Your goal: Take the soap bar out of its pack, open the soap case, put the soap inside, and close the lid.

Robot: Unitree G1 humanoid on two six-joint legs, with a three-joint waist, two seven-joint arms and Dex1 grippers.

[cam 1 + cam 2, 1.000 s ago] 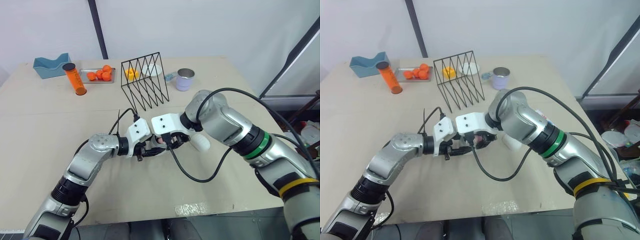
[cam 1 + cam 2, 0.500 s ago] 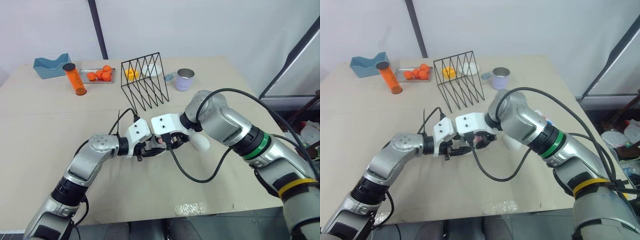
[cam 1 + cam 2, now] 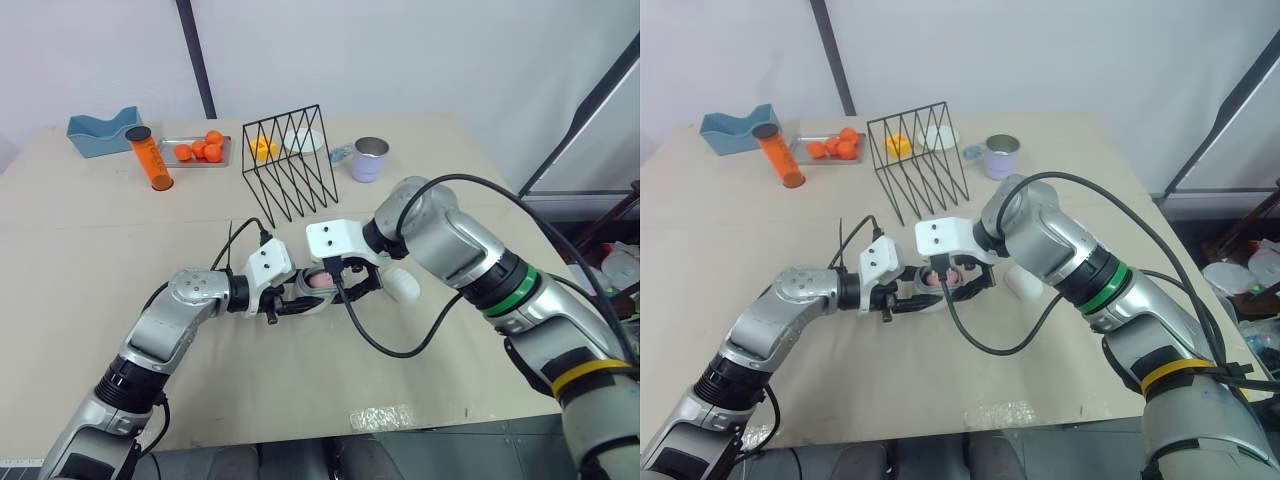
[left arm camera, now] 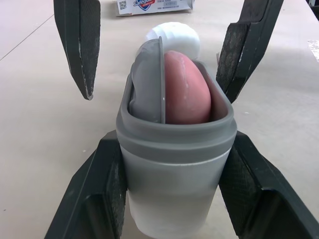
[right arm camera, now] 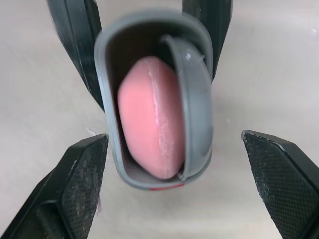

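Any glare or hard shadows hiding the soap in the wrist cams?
Left wrist view: soft, even light, only a faint sheen on the soap, and no hotspots on the soap case. Right wrist view: no glare; there is a dark shaded gap inside the case beside the soap, which is evenly lit.

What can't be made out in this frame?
- Soap pack: left wrist view, cut off by the top edge.
- Soap: lower part hidden inside the soap case, both wrist views.
- White rounded object: head views, right arm covers part; lid or not, unclear.
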